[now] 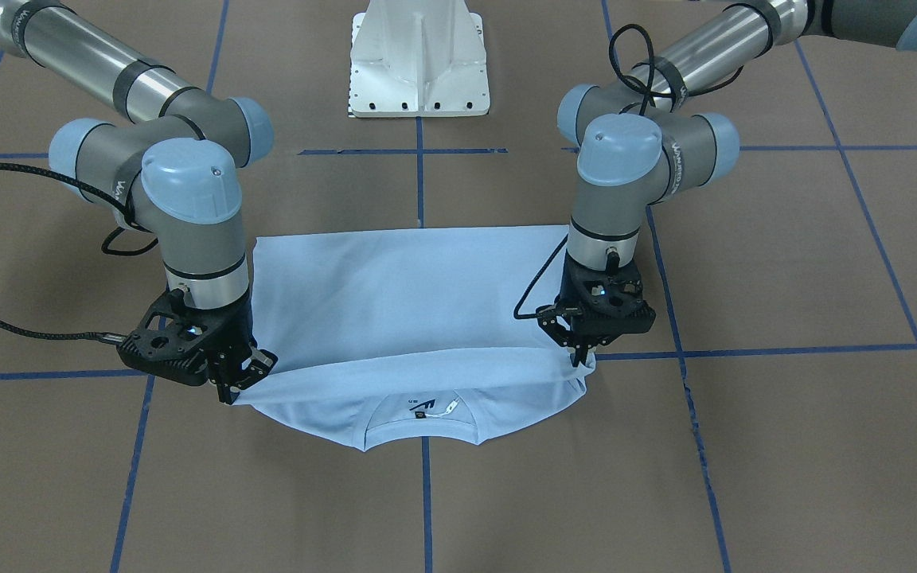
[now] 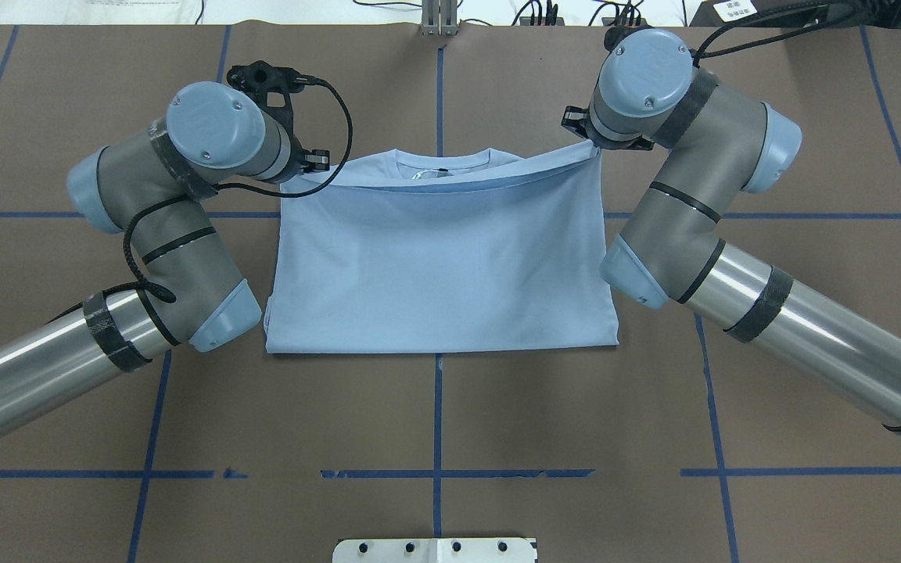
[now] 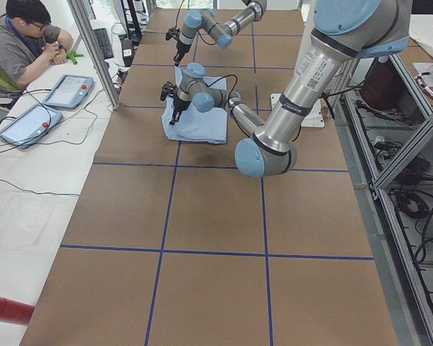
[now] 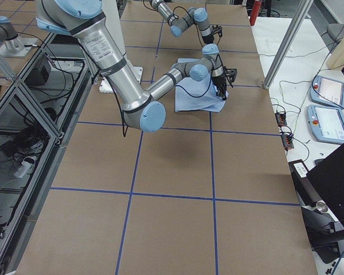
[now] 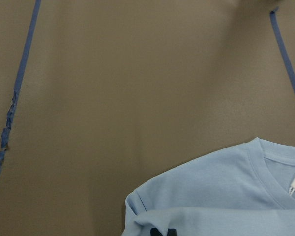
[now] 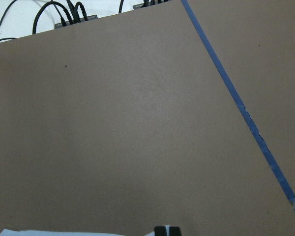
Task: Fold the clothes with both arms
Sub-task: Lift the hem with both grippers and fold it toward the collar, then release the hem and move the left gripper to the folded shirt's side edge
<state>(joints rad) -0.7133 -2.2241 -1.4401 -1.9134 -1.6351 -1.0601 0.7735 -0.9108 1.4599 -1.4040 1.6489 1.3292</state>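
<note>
The light blue T-shirt (image 1: 403, 294) lies folded in half on the brown table, its lower half laid over toward the collar (image 1: 419, 434). The dark neck label (image 1: 423, 408) shows; the chest print is hidden. My left gripper (image 1: 582, 356) is shut on the folded-over hem's corner on its side, low over the shirt's shoulder. My right gripper (image 1: 237, 383) is shut on the hem's other corner. In the overhead view the shirt (image 2: 443, 266) spans between the left gripper (image 2: 308, 162) and the right gripper (image 2: 582, 131). The left wrist view shows the shoulder and collar (image 5: 211, 191).
The white pedestal base (image 1: 419, 64) stands at the robot's side of the table. Blue tape lines (image 2: 437, 407) grid the brown table. In the exterior left view an operator (image 3: 22, 43) sits beside the table with two tablets (image 3: 68, 90). Cables (image 6: 64, 14) lie along the far edge.
</note>
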